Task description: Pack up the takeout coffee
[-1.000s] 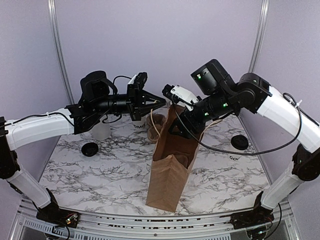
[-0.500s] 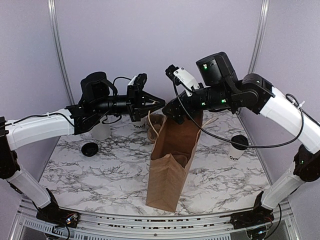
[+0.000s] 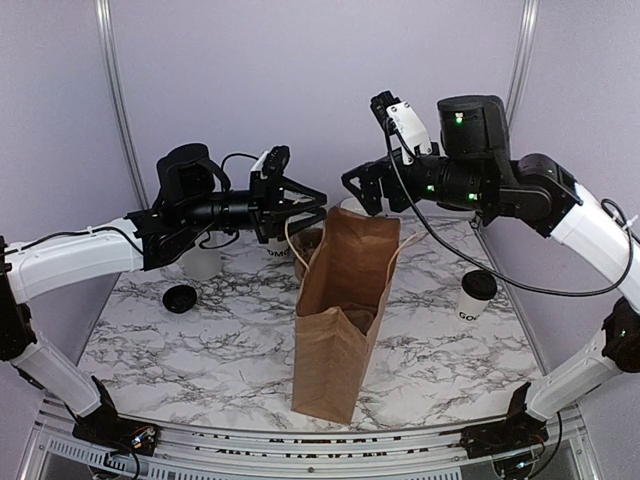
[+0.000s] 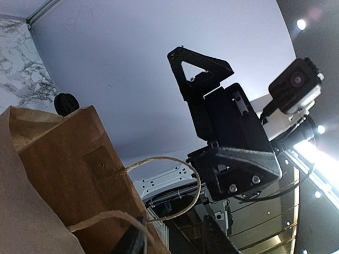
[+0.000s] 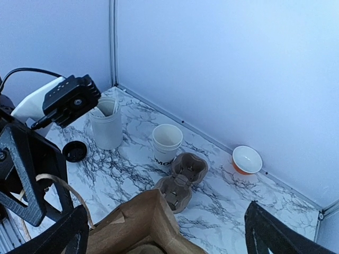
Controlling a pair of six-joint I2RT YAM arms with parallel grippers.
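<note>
The table [image 3: 200, 340] is seen below both arms. The bag [image 3: 340, 330] is stood upright between the grippers and below them. The right gripper [image 3: 365, 190] is held wide open above the bag's far rim. The left gripper [image 3: 318, 203] is held with its jaws parted beside the bag's top. The coffee [image 3: 478, 297] is placed well below the right gripper, at its outer side.

Light: bright, even, diffuse — from overhead.
Shadows: faint, soft on counter [image 3: 200, 350].
Glare: lamps [image 4: 302, 24] flare, left wrist view — right edge.
Focus: top view sharp.
</note>
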